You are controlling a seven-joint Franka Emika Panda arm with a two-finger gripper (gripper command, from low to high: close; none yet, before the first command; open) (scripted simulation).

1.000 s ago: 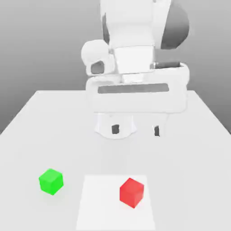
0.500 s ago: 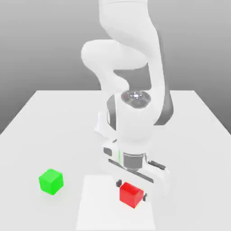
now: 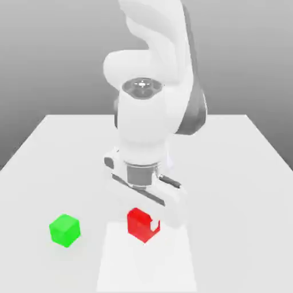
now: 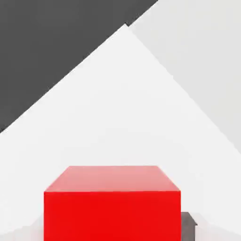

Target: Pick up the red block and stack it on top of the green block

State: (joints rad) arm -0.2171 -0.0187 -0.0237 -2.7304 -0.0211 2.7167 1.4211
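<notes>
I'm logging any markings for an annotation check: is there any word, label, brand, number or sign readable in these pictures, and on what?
None: no readable text anywhere.
Red block: plain faces, also plain in the hand view.
Green block: plain faces.
Arm: white housing, no legible brand; the round mark on its joint cap is a pattern, not letters.
Table: unmarked.

White table [image 3: 240, 171] with a paler square patch [image 3: 171, 269] against a plain grey backdrop [image 3: 51, 57].
</notes>
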